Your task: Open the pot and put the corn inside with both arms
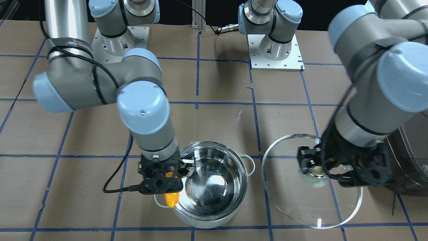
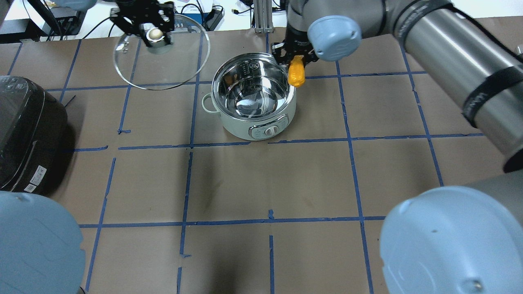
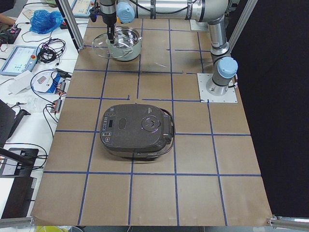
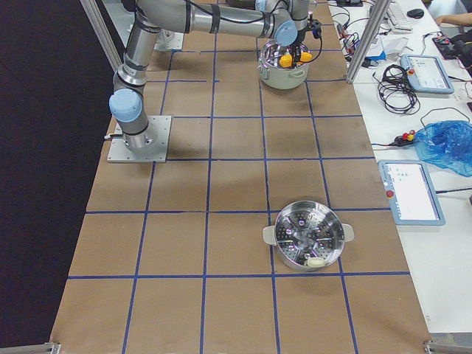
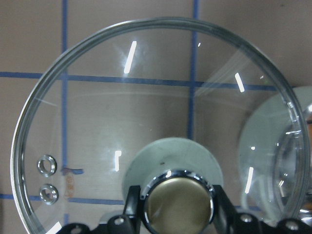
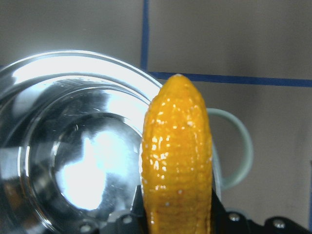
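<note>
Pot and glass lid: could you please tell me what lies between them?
Only bare brown paper crossed by blue tape lies between the pot and the lid, as the overhead view shows.

Robotics lab. Table point(image 3: 154, 198) papered in brown and gridded with blue tape point(image 3: 217, 174). Two arms point(image 4: 221, 22) bolted to metal base plates point(image 4: 140, 144). Aluminium frame posts point(image 4: 365, 40). White side bench point(image 4: 442, 280) carries teach pendants point(image 4: 413, 193), cables point(image 4: 394, 92) and circuit boards point(image 3: 48, 82).
</note>
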Controlling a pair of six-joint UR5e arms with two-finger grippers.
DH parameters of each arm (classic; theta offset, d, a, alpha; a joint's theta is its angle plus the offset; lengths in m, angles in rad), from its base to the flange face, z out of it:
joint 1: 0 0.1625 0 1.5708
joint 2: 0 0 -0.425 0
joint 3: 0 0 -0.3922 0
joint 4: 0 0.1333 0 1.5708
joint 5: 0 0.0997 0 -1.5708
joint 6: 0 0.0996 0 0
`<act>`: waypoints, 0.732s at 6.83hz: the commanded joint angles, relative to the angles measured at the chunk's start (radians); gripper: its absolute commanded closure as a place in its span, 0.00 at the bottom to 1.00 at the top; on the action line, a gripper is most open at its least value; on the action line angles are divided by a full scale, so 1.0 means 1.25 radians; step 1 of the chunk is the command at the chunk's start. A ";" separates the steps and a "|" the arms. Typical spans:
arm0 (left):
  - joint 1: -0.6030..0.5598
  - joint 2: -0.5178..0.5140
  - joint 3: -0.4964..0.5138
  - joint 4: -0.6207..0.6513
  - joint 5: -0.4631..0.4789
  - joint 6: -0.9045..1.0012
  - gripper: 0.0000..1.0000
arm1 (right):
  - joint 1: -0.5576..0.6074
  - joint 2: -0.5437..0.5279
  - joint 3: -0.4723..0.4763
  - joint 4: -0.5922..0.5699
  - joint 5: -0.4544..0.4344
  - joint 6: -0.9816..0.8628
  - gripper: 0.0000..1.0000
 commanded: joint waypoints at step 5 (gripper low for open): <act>0.051 -0.071 -0.352 0.404 -0.083 0.089 0.98 | 0.087 0.127 -0.010 -0.074 -0.032 0.036 0.00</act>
